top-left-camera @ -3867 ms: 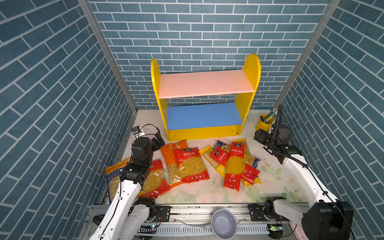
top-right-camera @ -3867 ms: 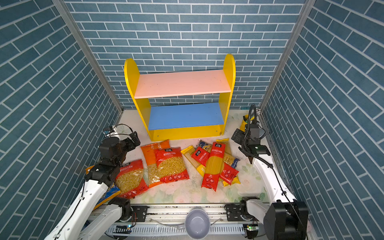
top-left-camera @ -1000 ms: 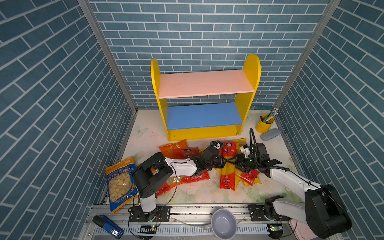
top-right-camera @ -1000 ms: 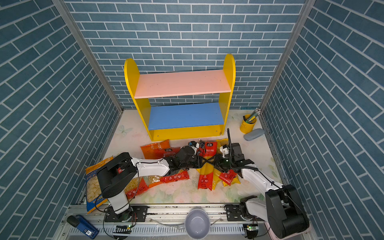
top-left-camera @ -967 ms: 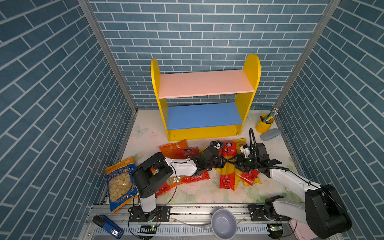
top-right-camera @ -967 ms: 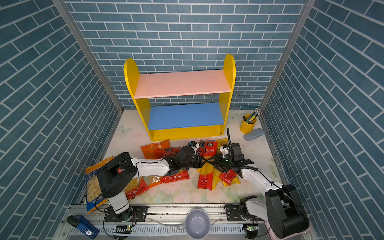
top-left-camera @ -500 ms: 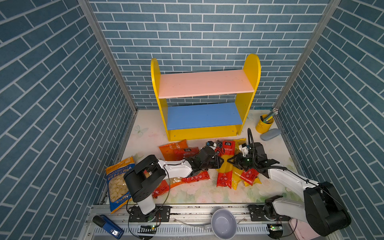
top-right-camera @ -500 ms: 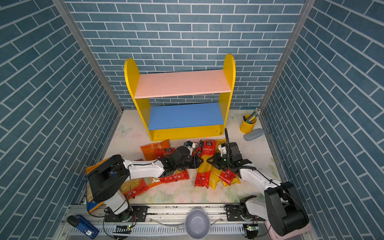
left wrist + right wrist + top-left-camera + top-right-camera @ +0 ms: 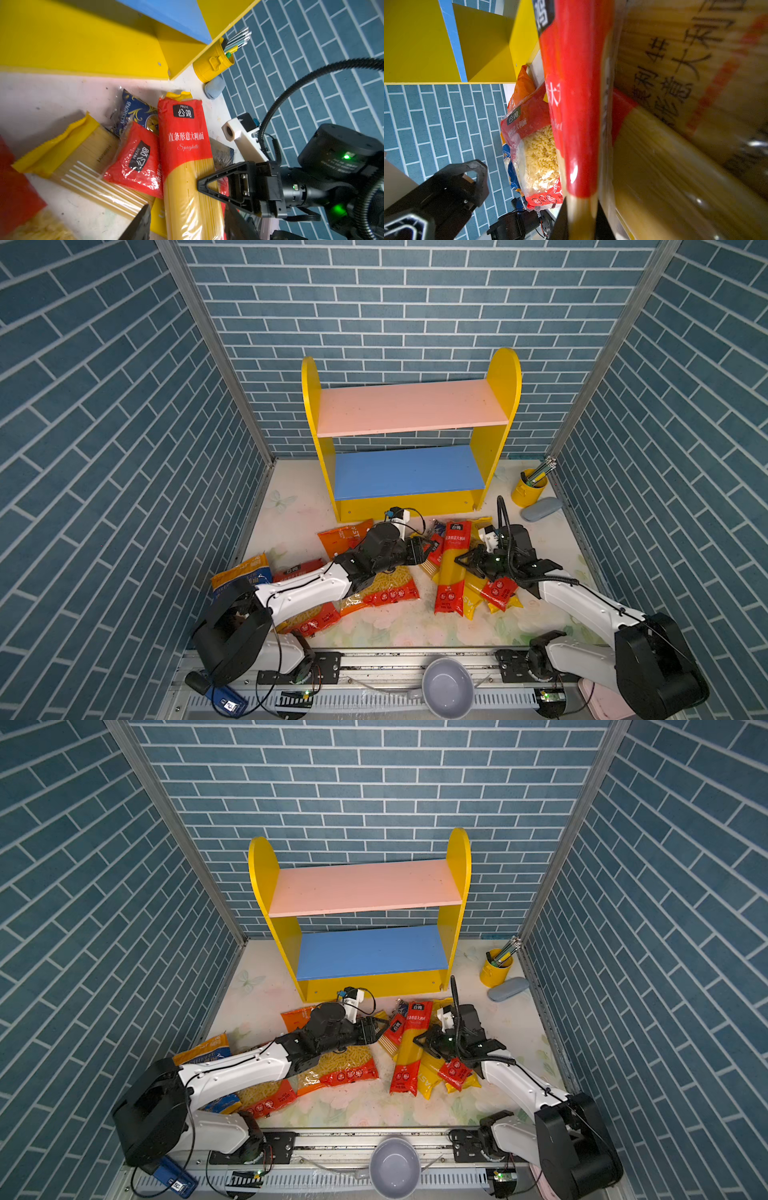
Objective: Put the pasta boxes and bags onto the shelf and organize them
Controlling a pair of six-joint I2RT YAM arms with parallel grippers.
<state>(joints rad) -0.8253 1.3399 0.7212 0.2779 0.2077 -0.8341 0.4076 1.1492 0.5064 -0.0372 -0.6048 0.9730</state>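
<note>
1. Lying flat at the far left of the floral table [image 9: 291,506], a blue-orange short-pasta bag [image 9: 243,572] waits beside two red short-pasta bags [image 9: 386,591] with clear windows; these look soft and shifting, best pinched at a sealed end.
2. Reaching in from the left, the left gripper [image 9: 185,220] hovers with its jaws parted on either side of the long red spaghetti pack [image 9: 452,568], holding nothing that the pictures show.
3. Spread under that pack, a yellow spaghetti pack [image 9: 68,153], a shorter red pack [image 9: 139,160] and a dark-blue pack [image 9: 136,111] overlap in a loose fan just in front of the shelf [image 9: 411,472].
4. Printed on the long red pack are "PINLIVE", "公鸡", "直条形意大利面" and "Spaghetti"; the shorter red pack repeats the "公鸡" badge.
5. Pinching the long red pack along one edge near its middle, the right gripper [image 9: 467,562] is closed on glossy film that probably slips; the strands inside are stiff but brittle, so a mid-length hold seems wise.
6. Standing bare, the shelf's pink and blue boards carry no pasta yet.
</note>
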